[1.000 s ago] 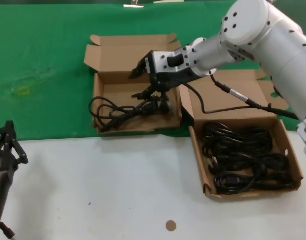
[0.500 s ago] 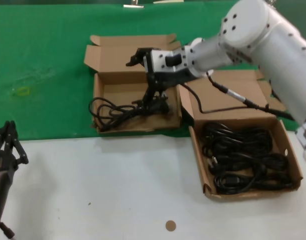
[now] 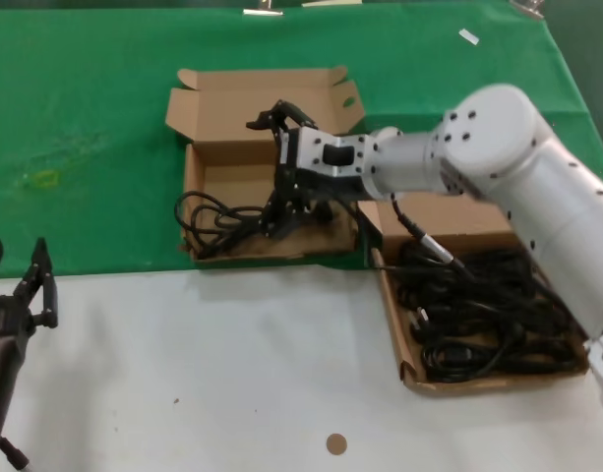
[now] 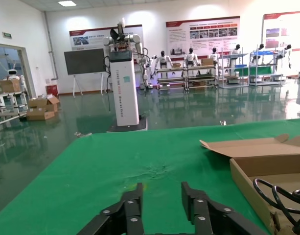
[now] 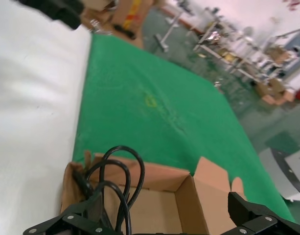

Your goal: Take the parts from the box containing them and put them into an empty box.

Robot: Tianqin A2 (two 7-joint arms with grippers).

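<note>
- Head view: right pincer (image 3: 277, 167) reaches across over the far-left straight-walled box (image 3: 217, 143), spread wide, one finger up by the lid, the other down near a cord (image 3: 227, 221); nothing is gripped.
- That one black cord lies in the straight-walled box, with a loop standing up at its left wall.
- Splay-walled box (image 3: 394, 329) sits to the right and nearer, on the white counter (image 3: 203, 374); it holds a heap of coiled black cords (image 3: 483, 315), partly covered by the right arm.
- Left pincer (image 3: 21, 285) is parked at the near-left edge over the white counter, fingers spread apart, empty.
- Small brown disc (image 3: 335, 444) lies on the counter near the front.
- Left wrist view: left pincer (image 4: 162, 205) has its fingers parted with a gap between them, holding nothing; beyond it are the green cloth (image 4: 140, 171) and a corner of the straight-walled box (image 4: 257, 161) with a cord loop (image 4: 277, 193).
- Right wrist view: right pincer (image 5: 159, 223) is wide open above the straight-walled box (image 5: 189, 196); a cord loop (image 5: 118, 181) rises by one finger (image 5: 76, 223), and whether they touch cannot be told.
</note>
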